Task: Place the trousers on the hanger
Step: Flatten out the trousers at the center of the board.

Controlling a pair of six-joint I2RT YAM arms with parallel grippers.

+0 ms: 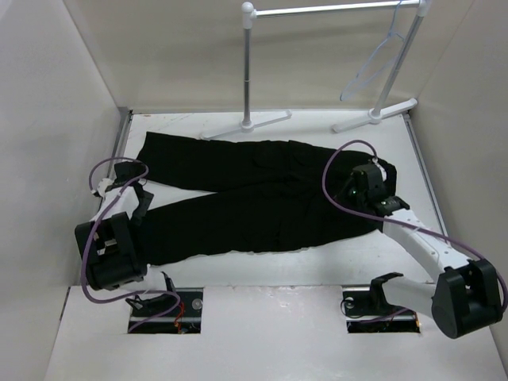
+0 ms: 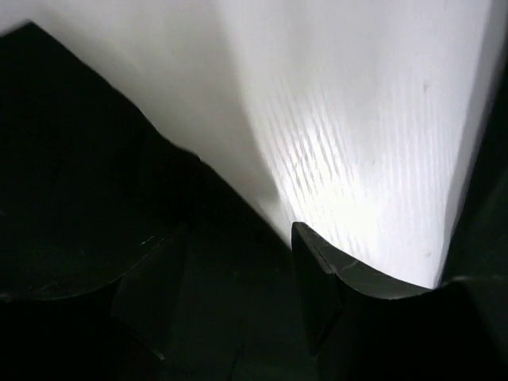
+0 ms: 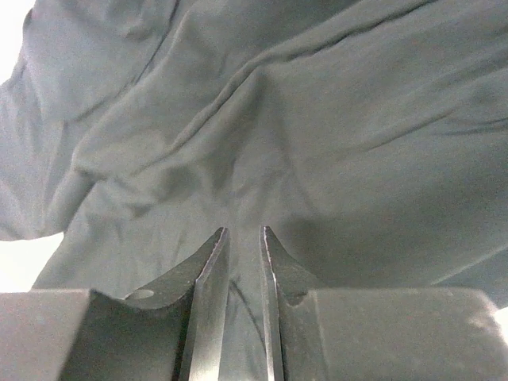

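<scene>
Your right fingers (image 3: 221,266) hover empty above the trousers (image 1: 262,202) near the waist; your left fingers (image 2: 321,270) stand wide apart, empty, by a leg end on the bench (image 1: 317,270)

Robotics lab cell, white panel walls (image 1: 48,95), bolted arms (image 1: 421,238), purple cables (image 1: 324,181)

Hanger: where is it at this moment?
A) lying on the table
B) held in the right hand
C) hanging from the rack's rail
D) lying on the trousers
C: the hanger hangs by its hook from the rack rail, behind the trousers spread on the table.
</scene>
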